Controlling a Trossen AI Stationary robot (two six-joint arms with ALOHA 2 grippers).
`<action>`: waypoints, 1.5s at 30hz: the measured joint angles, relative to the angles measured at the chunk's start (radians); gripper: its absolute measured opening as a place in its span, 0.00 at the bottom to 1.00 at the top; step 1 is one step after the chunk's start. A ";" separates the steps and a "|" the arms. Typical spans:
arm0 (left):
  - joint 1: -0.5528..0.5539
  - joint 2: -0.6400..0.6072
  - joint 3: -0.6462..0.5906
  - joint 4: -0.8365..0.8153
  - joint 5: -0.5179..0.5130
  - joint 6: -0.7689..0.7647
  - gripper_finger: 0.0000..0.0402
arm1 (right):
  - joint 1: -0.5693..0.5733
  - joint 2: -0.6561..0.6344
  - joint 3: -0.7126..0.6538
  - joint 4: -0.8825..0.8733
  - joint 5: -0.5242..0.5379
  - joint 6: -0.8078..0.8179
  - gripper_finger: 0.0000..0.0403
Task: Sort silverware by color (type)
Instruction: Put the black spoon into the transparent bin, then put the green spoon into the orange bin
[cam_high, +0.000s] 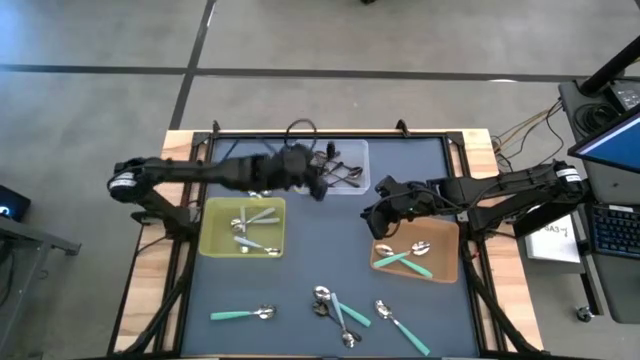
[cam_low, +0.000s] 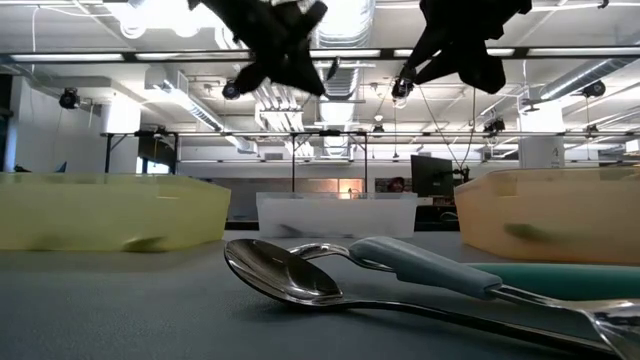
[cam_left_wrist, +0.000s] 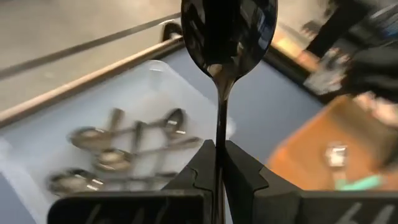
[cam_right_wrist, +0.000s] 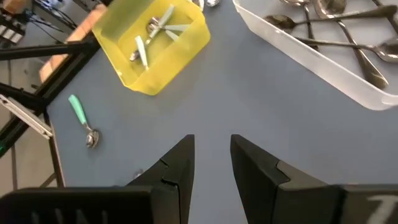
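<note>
My left gripper (cam_left_wrist: 219, 163) is shut on an all-dark spoon (cam_left_wrist: 227, 28) and hangs above the near edge of the clear tray (cam_high: 345, 165), where several dark spoons (cam_left_wrist: 124, 149) lie. My right gripper (cam_right_wrist: 211, 155) is open over bare mat between the clear tray and the orange-brown tray (cam_high: 415, 255), touching nothing. The orange-brown tray holds teal-handled spoons (cam_high: 405, 260). The yellow tray (cam_high: 243, 228) holds pale-handled spoons (cam_right_wrist: 152, 31). Loose teal-handled spoons (cam_high: 240, 314) and others (cam_high: 335, 305) lie flat near the near edge. My left gripper pinches the dark spoon's thin handle (cam_left_wrist: 219, 146) between its two fingers. The spoon runs on in line with the fingers, its bowl (cam_left_wrist: 227, 28) sticking out beyond their tips. It is lifted clear of the table and the tray.
A pile of spoons (cam_low: 330, 275) lies close to the near edge, with another teal-handled one (cam_high: 400, 325) to its right. Black rails (cam_high: 330, 133) frame the mat. Bare mat shows between the yellow and orange-brown trays (cam_right_wrist: 249, 93).
</note>
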 joint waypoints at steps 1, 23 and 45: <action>0.033 0.012 0.000 0.005 0.027 0.043 0.00 | 0.000 0.000 0.000 -0.009 0.000 0.004 0.24; 0.365 0.201 0.000 0.064 0.446 0.303 0.09 | -0.003 0.000 0.000 -0.287 0.113 0.184 0.24; 0.340 0.199 0.276 -0.027 0.793 0.465 0.31 | 0.314 0.028 0.000 -0.266 -0.394 0.501 0.24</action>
